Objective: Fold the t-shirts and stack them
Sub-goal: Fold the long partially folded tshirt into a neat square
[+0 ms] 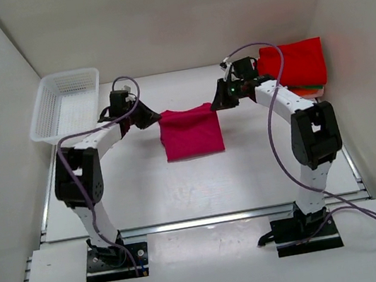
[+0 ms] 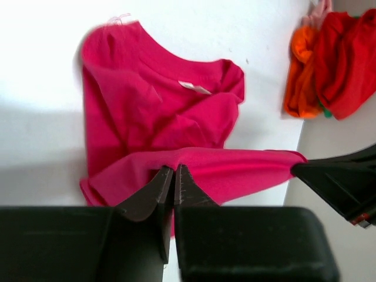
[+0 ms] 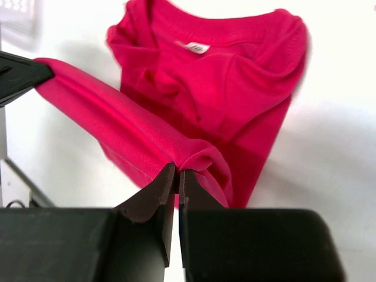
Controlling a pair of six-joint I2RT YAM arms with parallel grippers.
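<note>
The magenta-pink t-shirt hangs between both grippers above the table's middle, its lower part lying on the table. My left gripper is shut on its left top corner, seen in the left wrist view. My right gripper is shut on its right top corner, seen in the right wrist view. The shirt's collar and label lie beyond the held edge. A bright red t-shirt lies on an orange one and a green one at the back right.
A white mesh basket stands at the back left, next to the left arm. White walls close in the table on the left, back and right. The stack of shirts sits close behind the right arm's wrist.
</note>
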